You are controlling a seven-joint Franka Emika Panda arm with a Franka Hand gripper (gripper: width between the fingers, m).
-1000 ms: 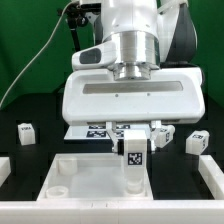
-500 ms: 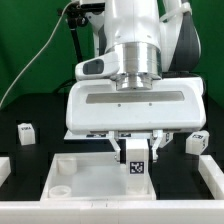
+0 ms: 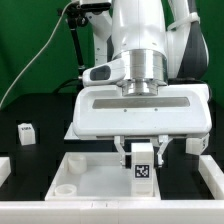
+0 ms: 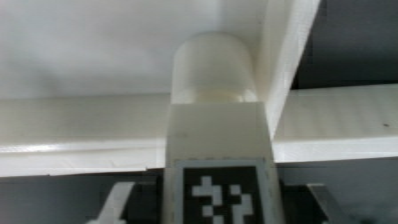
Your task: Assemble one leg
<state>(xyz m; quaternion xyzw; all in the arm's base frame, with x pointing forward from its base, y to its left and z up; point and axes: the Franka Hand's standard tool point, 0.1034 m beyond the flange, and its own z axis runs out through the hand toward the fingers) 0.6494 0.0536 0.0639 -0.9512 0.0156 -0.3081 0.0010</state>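
My gripper [image 3: 142, 160] is shut on a leg [image 3: 143, 168], a small white post with a black-and-white marker tag facing the camera. It holds the leg upright over the near right corner of the large white square tray-like piece [image 3: 85, 180] at the front. In the wrist view the leg [image 4: 217, 110] runs out from between the fingers [image 4: 132, 198], and its tip is hidden. I cannot tell if the tip is inside a corner hole. Another leg [image 3: 26, 133] stands on the table at the exterior view's left.
The marker board [image 3: 72, 130] lies behind the tray, mostly hidden by my hand. One more white block [image 3: 196, 145] shows at the exterior view's right. White raised pieces [image 3: 214, 172] sit at both front corners. A green backdrop stands behind.
My hand has moved lower and slightly toward the exterior view's right, keeping the leg over the tray's near right corner. One of the blocks behind is now hidden by the hand.
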